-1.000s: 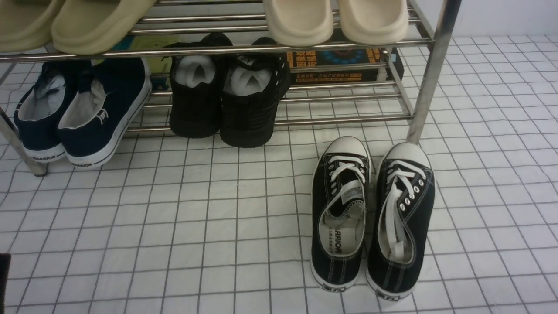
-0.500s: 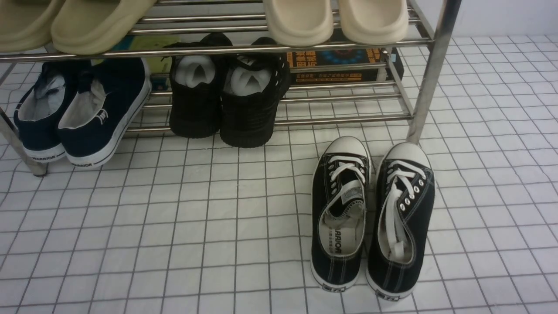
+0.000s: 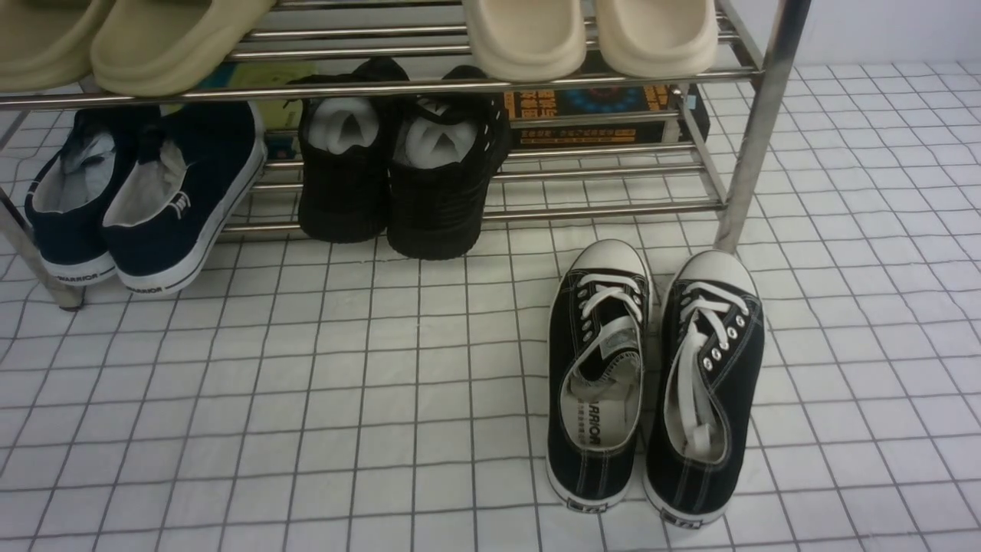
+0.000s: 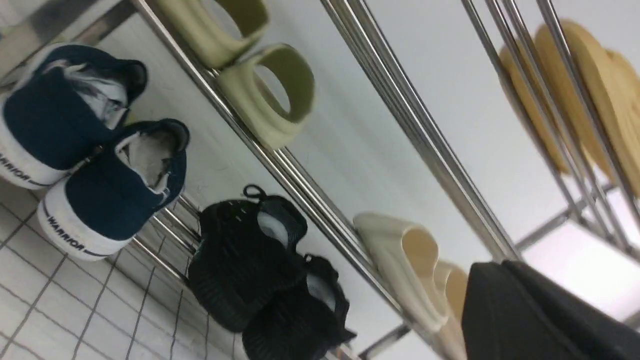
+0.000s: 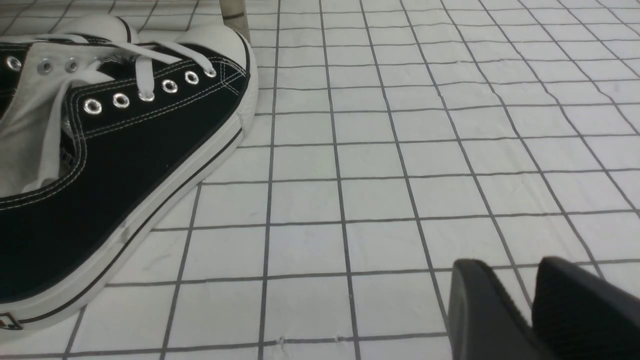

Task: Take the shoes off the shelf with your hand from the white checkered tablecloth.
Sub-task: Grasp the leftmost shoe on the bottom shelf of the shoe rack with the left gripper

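Note:
The shoes (image 3: 153,207), a navy slip-on pair with white "WARRIOR" soles, sit heels-out on the bottom tier of the shelf (image 3: 755,130) at the far left. The left wrist view also shows the shoes (image 4: 100,200) side by side on the silver bars. My left gripper (image 4: 505,267) is shut and empty, well away from them. My right gripper (image 5: 510,272) hangs open just above the white checkered tablecloth (image 5: 400,150), with nothing between its fingers. Neither gripper shows in the front view. The white checkered tablecloth (image 3: 345,383) covers the whole surface.
Black lace-up sneakers (image 3: 651,383) stand on the cloth by the shelf's right leg, close to my right gripper. All-black shoes (image 3: 406,169) sit mid-shelf beside a dark box (image 3: 598,115). Olive slippers (image 3: 115,38) and cream slippers (image 3: 590,34) lie on the tier above.
A dark piece at the front view's lower left edge has left the picture. Shoes and shelf have not moved.

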